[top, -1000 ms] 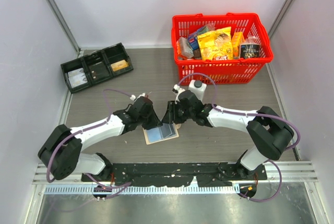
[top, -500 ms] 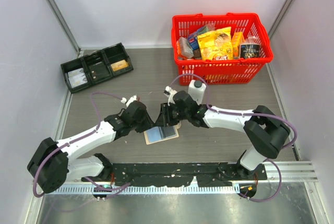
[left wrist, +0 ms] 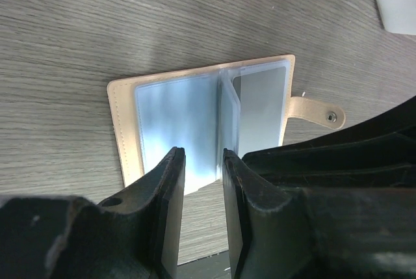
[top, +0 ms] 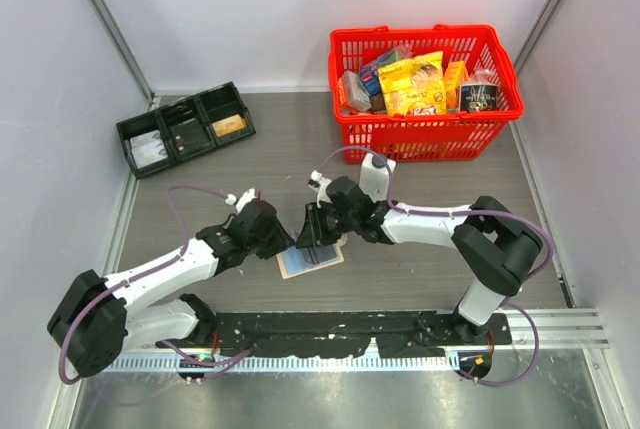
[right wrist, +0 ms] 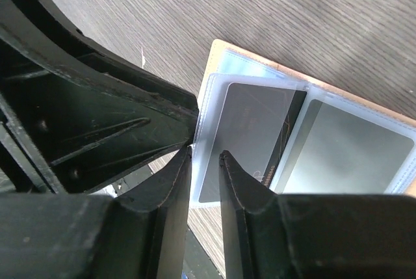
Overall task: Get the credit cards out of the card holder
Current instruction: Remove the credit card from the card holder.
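Card holder (top: 312, 259) lies open on the table (top: 400, 284), near centre, between both grippers. Over the last second the left gripper (left wrist: 199, 155) pulled back left to the holder's left panel. Its fingers are now slightly apart and grip nothing. Right gripper (right wrist: 206, 157) slid left and narrowed; its fingers straddle the clear sleeve (right wrist: 214, 97) edge by the dark card (right wrist: 250, 129), and we cannot tell if they pinch. Cards still inside, so we judge extraction is only starting.
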{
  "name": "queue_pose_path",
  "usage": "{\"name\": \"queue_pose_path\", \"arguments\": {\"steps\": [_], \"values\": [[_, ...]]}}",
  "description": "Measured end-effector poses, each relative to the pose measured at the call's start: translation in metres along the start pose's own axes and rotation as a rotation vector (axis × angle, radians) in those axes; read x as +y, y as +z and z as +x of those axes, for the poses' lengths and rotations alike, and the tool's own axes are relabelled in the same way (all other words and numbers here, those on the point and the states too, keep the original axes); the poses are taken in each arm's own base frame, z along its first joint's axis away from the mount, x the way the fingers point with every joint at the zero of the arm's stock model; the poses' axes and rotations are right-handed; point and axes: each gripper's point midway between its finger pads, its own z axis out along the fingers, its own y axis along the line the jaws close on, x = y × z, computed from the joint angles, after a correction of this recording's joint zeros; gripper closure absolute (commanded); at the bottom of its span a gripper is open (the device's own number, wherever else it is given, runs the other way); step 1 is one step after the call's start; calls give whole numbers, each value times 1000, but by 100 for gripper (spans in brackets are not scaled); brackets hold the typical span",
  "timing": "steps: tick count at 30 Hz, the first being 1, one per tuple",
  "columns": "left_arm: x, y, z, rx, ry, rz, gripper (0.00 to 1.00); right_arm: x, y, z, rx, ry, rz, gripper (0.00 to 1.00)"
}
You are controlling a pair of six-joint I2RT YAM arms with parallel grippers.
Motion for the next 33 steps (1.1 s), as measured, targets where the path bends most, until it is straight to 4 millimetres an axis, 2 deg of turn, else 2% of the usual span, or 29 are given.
{"name": "queue_pose_path", "arguments": {"steps": [7,17,26,29,33], "values": [[0,-3,-2,-16,-16,9,67,-7,2,-2,-13,5,39,65],[-3,-6,-4,-24,-22,26,67,-48,-3,-6,-60,40,238,62],[-3,2,2,9,-14,16,65,-64,-10,-12,-99,55,308,58],[-4,8,7,41,-7,7,69,-68,-13,-13,-105,62,314,58],[-17,17,9,74,4,18,78,-79,-20,-9,-105,96,329,58]]}}
